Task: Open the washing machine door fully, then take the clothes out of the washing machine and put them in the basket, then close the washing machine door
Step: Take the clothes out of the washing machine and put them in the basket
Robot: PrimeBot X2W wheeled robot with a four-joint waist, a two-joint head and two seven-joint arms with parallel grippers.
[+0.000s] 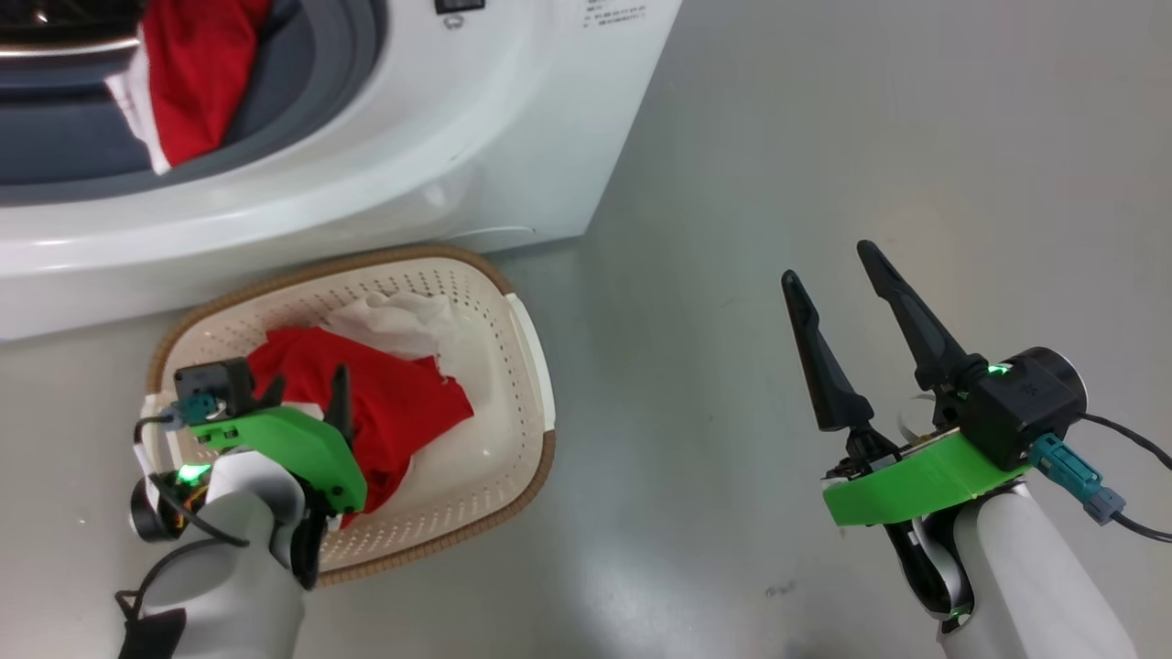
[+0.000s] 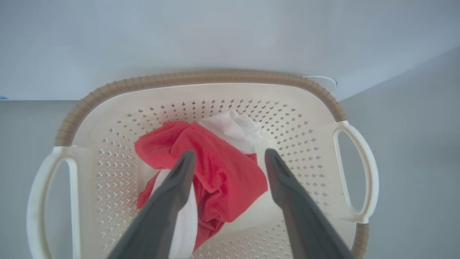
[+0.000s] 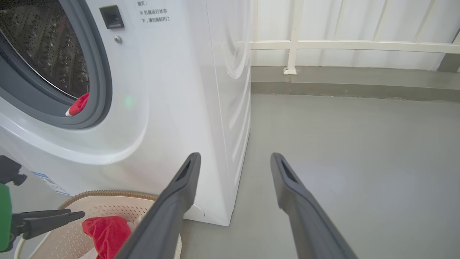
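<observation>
The white washing machine (image 1: 394,137) stands with its drum mouth uncovered; the washing machine door is out of view. One piece of the clothes (image 1: 197,82), red with a white edge, hangs over the grey gasket, and it peeks out of the drum (image 3: 78,105). More red and white clothes (image 2: 215,172) lie loose in the cream basket (image 2: 201,77) on the floor in front of the machine. My left gripper (image 2: 229,153) hovers open just above that pile, holding nothing. Off to the right, my right gripper (image 1: 827,261) is open and empty over bare floor.
The basket (image 1: 536,366) sits close against the machine's front (image 3: 172,90). Grey floor (image 1: 824,137) stretches to the right of the machine. A white railing and low kerb (image 3: 294,68) bound the far side.
</observation>
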